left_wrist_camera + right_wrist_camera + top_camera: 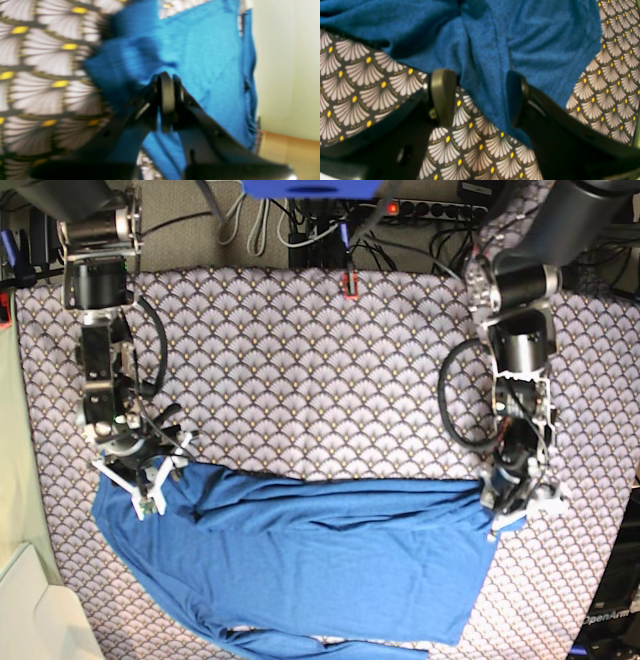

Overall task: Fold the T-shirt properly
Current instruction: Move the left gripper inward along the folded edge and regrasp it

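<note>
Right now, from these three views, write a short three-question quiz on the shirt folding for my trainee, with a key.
1. True or false: the left gripper is shut on the T-shirt.
2. The right gripper is: A) shut on fabric, B) open above the shirt, C) away from the shirt.
3. What lies under the shirt?

Key:
1. True; its jaws are pinched together on blue fabric at the shirt's edge.
2. B; the jaws stand apart above the shirt.
3. The scallop-patterned table cloth.

T-shirt (532, 45): soft matt blue knit, finely textured. Table cloth (360, 85): smooth printed fabric. Right gripper (480, 100) pads: matt plastic.
</note>
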Motion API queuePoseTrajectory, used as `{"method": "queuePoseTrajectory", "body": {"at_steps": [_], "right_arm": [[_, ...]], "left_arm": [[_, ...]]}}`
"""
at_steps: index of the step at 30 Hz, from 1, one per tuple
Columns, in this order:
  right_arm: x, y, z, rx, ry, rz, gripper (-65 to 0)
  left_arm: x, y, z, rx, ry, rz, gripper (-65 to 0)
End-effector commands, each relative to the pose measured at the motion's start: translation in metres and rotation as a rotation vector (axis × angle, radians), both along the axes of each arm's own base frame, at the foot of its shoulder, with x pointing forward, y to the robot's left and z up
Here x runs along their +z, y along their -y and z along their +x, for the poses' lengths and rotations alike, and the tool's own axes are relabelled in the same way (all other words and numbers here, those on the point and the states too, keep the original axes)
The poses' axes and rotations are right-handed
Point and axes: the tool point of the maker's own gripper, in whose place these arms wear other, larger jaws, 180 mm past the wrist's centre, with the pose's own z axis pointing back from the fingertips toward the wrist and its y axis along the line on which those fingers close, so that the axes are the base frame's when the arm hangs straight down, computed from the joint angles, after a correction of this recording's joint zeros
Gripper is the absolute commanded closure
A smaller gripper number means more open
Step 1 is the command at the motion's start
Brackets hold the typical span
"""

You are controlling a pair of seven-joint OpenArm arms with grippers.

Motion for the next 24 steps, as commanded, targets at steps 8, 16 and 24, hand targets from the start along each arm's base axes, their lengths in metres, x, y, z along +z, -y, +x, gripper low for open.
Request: {"method": "queuePoseTrajectory", "body": {"at_steps": [8, 16, 24], "right_arm": [[0.019, 0.003, 0.013, 0.002, 0.062, -0.001, -33.4], [0.019, 0.003, 0.013, 0.003, 0.060, -0.003, -33.6], [0.019, 0.003, 0.013, 0.002, 0.059, -0.004, -33.6]], "left_arm": [[0.038, -0.009, 0.023, 0.013, 0.089, 0.015, -0.7], [0.022, 0.008, 0.015, -0.065, 0.032, -0.043, -1.2], [0.027, 0.058, 0.013, -0.313, -0.028, -0.014, -8.4]]}}
